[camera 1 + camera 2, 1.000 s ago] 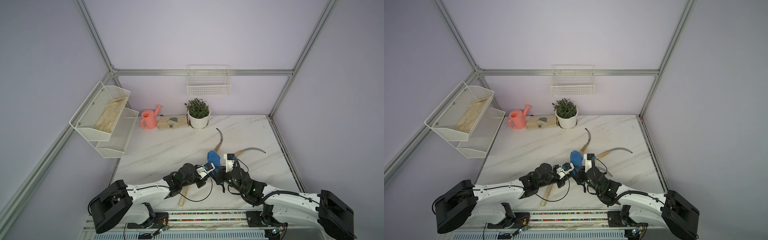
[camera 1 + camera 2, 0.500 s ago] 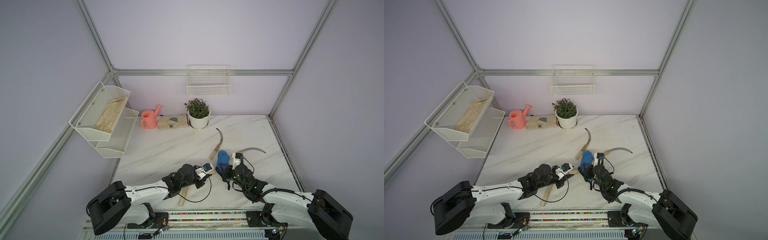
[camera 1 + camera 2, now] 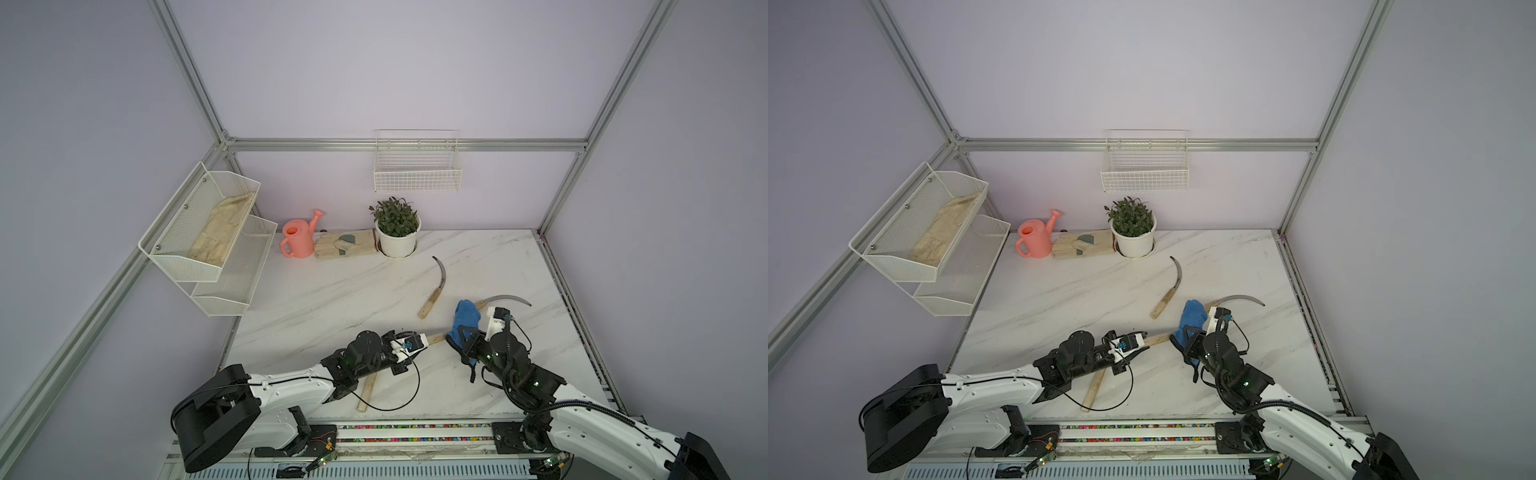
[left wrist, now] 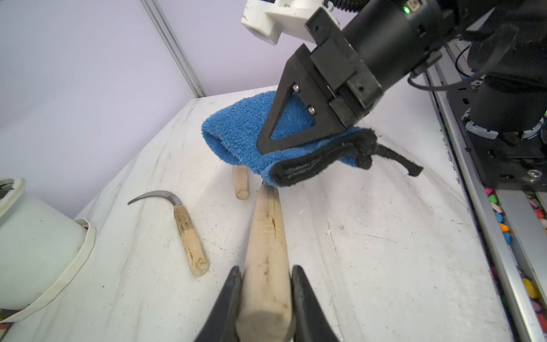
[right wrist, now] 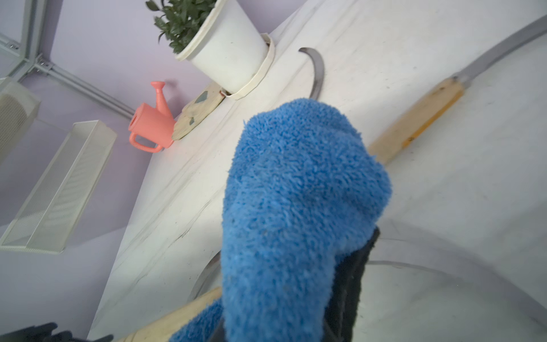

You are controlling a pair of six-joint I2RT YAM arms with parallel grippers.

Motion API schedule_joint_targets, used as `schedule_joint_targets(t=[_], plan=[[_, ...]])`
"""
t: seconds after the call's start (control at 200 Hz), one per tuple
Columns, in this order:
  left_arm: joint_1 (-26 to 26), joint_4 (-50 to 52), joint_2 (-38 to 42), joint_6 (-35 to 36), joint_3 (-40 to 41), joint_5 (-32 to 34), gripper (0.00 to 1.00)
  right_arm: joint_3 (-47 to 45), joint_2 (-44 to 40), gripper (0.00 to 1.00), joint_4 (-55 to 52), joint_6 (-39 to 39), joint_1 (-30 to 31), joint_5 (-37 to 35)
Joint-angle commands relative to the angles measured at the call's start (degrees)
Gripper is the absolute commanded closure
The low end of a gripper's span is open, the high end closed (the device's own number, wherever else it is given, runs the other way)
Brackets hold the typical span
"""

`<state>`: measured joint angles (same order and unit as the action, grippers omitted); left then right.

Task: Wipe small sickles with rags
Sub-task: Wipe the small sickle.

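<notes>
1. Sliding outward from beside the left gripper point(image 4: 266, 270) over the past second, the blue rag point(image 4: 236, 133) has moved along the held sickle point(image 4: 266, 234) towards its blade, so a wiping stroke looks under way.
2. Left jaws stand narrow, clamped on the sickle's pale handle; the right gripper point(image 4: 262, 144) is closed tight on the rag.
3. The rag drapes just past the handle's far end, apparently covering the blade; another sickle point(image 3: 435, 286) lies apart on the table point(image 3: 332, 299).

In the left wrist view the blue rag point(image 4: 236, 130) hides the blade of the held sickle point(image 4: 266, 237). In both top views the left arm point(image 3: 291, 382) covers 1 other sickle point(image 3: 368, 395), only its handle end showing.
</notes>
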<state>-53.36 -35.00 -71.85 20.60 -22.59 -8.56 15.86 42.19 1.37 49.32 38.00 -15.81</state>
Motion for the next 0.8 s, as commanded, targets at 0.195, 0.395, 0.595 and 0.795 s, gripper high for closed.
schedule_joint_targets(t=[0.195, 0.395, 0.595, 0.795], plan=[[-2.64, -16.5, -1.98, 11.3, 5.76, 2.55, 1.0, -4.75, -9.34, 1.0, -9.41, 8.07, -12.54, 0.22], [-6.52, -20.97, -4.59, 16.49, 7.01, 7.15, 1.0, -10.0, -12.83, 1.0, -9.52, 13.41, -17.96, 3.57], [-7.2, -21.89, -4.79, 17.26, 7.55, 7.47, 1.0, -14.68, -17.33, 1.0, -9.62, 17.55, -18.25, 2.48], [-7.2, -21.98, -4.78, 17.79, 7.95, 4.26, 1.0, -13.52, -18.17, 1.0, -8.52, 15.51, -18.28, 4.66]])
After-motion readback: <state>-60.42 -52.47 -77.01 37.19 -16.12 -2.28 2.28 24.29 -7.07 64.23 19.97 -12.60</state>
